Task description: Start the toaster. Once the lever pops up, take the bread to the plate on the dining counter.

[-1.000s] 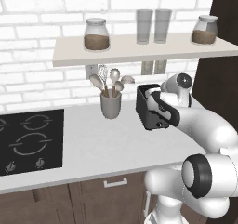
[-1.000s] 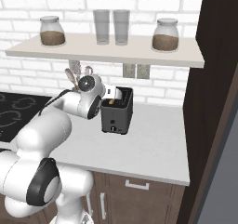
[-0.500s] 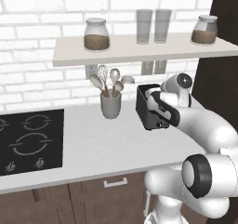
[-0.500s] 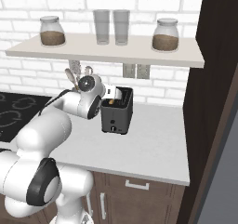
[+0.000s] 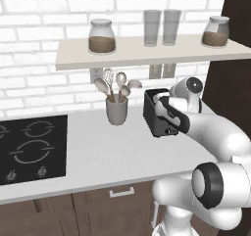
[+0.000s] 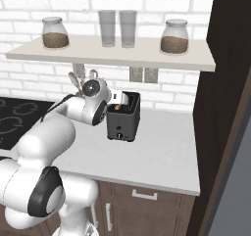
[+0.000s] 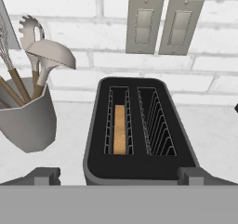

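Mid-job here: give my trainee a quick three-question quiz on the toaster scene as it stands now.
1. True or false: the bread sits in the left slot of the toaster in the hand view.
2. What stands beside the toaster, on the cooktop side?
A. a cup of utensils
B. a kettle
C. a plate
3. Fill in: the gripper's jaws are ____.

Key: 1 true; 2 A, the utensil cup; 3 open, with a fingertip either side of the toaster.
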